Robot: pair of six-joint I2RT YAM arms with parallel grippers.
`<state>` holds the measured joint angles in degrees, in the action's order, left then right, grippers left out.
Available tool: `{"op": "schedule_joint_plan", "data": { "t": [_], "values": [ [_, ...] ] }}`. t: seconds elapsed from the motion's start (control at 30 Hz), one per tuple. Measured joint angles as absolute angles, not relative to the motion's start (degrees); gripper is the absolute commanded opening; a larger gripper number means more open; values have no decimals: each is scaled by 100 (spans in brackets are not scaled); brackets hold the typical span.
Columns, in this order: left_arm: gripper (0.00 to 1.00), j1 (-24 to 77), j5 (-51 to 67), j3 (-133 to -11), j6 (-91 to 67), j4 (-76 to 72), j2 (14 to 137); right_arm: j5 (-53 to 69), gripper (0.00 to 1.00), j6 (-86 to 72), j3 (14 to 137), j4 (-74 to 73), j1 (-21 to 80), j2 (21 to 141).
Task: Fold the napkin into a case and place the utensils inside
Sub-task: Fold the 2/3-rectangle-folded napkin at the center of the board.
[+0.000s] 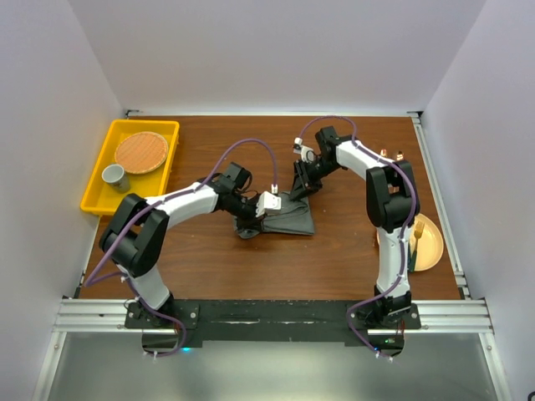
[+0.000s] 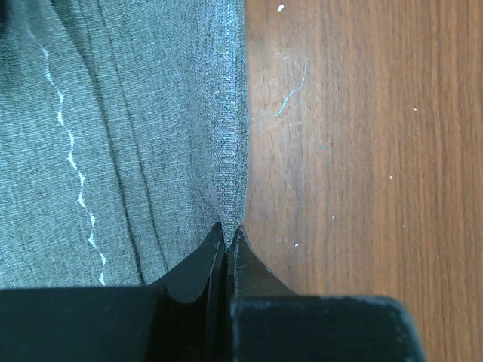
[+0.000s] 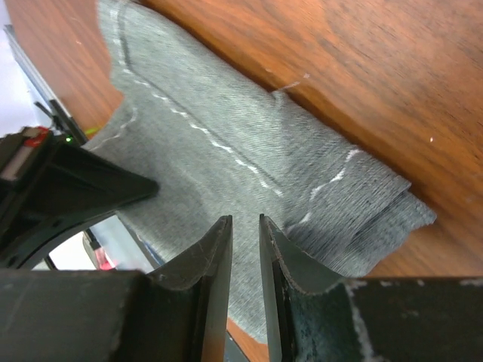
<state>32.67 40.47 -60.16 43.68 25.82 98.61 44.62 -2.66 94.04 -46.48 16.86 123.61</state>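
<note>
Grey napkin [image 1: 291, 219] lies at middle of table [image 1: 209, 267], part-folded into narrow wedge, not yet case; folding step in hand. Left gripper [image 2: 229, 231] clenched on folded edge; right gripper [image 3: 244, 223] over far end, jaws slightly parted, apparently nothing between them. Next move calls for right pinch on loose end, after left lets go of edge. Utensils [image 1: 415, 241] probably on plate [image 1: 430, 251], well apart at right; only overhead view shows them; only wrist views show stitched hem [image 3: 226, 147].
</note>
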Motion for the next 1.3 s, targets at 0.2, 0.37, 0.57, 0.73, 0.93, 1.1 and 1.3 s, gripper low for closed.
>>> {"op": "schedule_joint_plan", "data": {
  "t": [0.2, 0.37, 0.57, 0.73, 0.93, 1.1, 1.3],
  "values": [
    [0, 3267, 4073, -6018, 4370, 2633, 9889, 4307, 23, -180, 9402, -4687, 1715, 12468],
    [0, 3249, 4121, -6049, 4368, 2696, 9891, 4034, 22, -158, 9218, -4639, 1712, 12529],
    [0, 3050, 4399, -6440, 4305, 2954, 10016, 4106, 21, -145, 9072, -4611, 1682, 12641],
    [0, 2672, 4770, -7052, 4032, 3100, 10436, 4134, 21, -64, 9083, -4622, 1682, 12667],
    [0, 2117, 5207, -7741, 3494, 3223, 11321, 4174, 21, 21, 9142, -4687, 1680, 12717],
    [0, 1800, 5553, -8036, 3030, 3249, 11939, 4174, 21, 51, 9170, -4720, 1682, 12724],
    [0, 1619, 5784, -8108, 2775, 3291, 12300, 4195, 23, 69, 9194, -4744, 1682, 12724]
  ]
}}
